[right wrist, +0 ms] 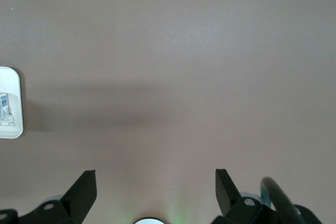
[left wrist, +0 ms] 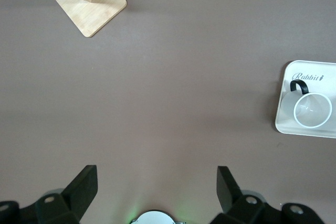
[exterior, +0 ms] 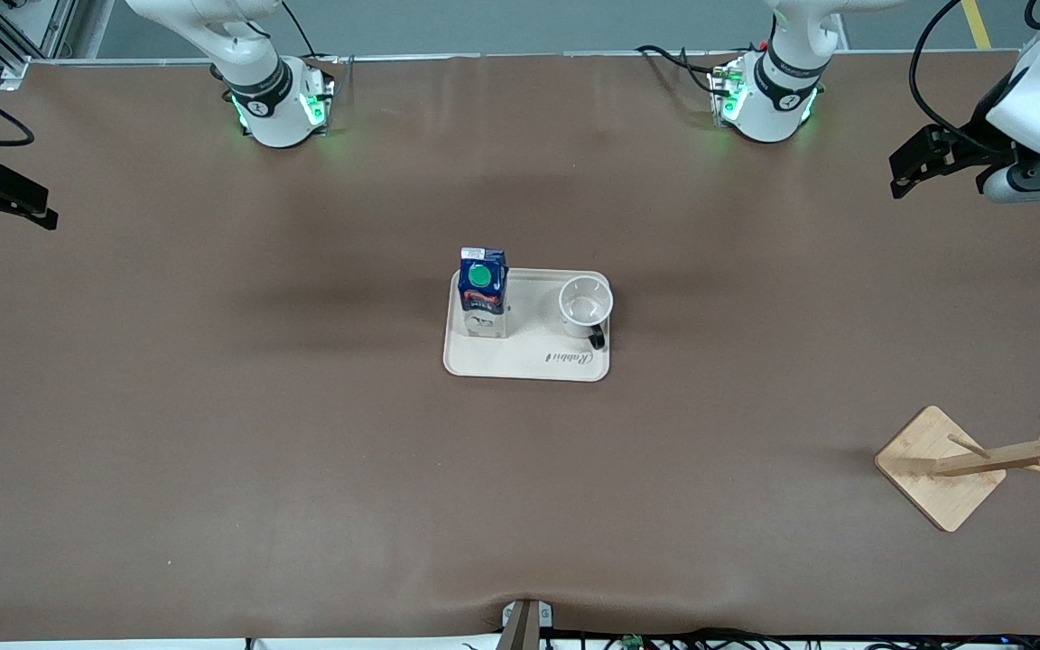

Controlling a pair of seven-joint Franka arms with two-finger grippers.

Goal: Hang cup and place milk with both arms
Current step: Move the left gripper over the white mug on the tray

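The milk, a dark-blue carton with a green cap, stands upright on a cream tray at the table's middle. The white cup stands upright beside it on the tray, toward the left arm's end, its black handle pointing at the front camera. The left wrist view shows the cup and the tray. My left gripper is open and empty, up over the table's left-arm end; it also shows in the left wrist view. My right gripper is open and empty over the right-arm end, also in the right wrist view.
A wooden cup rack with pegs stands on a square base at the left arm's end, nearer to the front camera than the tray; it also shows in the left wrist view. The tray's edge shows in the right wrist view.
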